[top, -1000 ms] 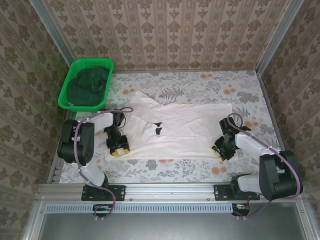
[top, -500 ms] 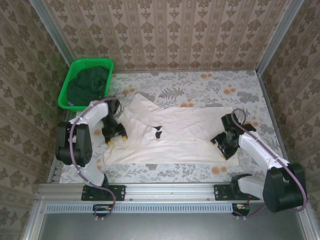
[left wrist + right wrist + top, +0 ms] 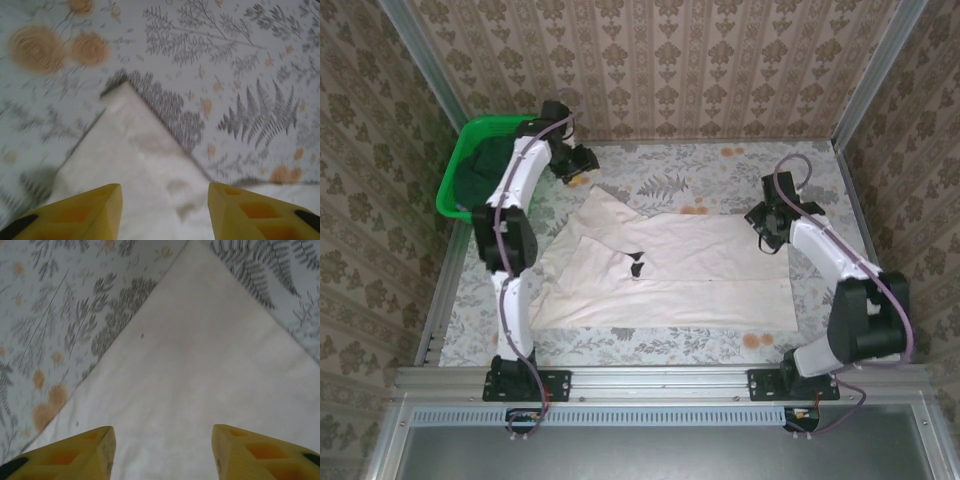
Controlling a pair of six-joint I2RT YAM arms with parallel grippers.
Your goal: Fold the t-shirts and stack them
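Observation:
The pale cream-pink t-shirt (image 3: 670,275) lies spread flat on the floral table, its small black mark (image 3: 636,262) near the middle. The dark green t-shirt (image 3: 495,165) is bunched in the green basket. My left gripper (image 3: 578,160) hangs at the back left, by the cream shirt's pointed far corner (image 3: 135,150). In the left wrist view it (image 3: 165,212) is open with nothing between the fingers. My right gripper (image 3: 767,222) hovers over the shirt's far right corner (image 3: 200,340). Seen from the right wrist, it (image 3: 162,452) is also open and holds nothing.
The bright green plastic basket (image 3: 452,195) stands at the back left corner, close behind the left arm. Patterned walls and metal rails (image 3: 850,190) close in the table on three sides. Bare tablecloth (image 3: 750,165) lies behind the shirt.
Both grippers left the shirt's near edge and swung away from me: the left to the back beside the basket, the right to the far right corner. The shirt now lies flatter.

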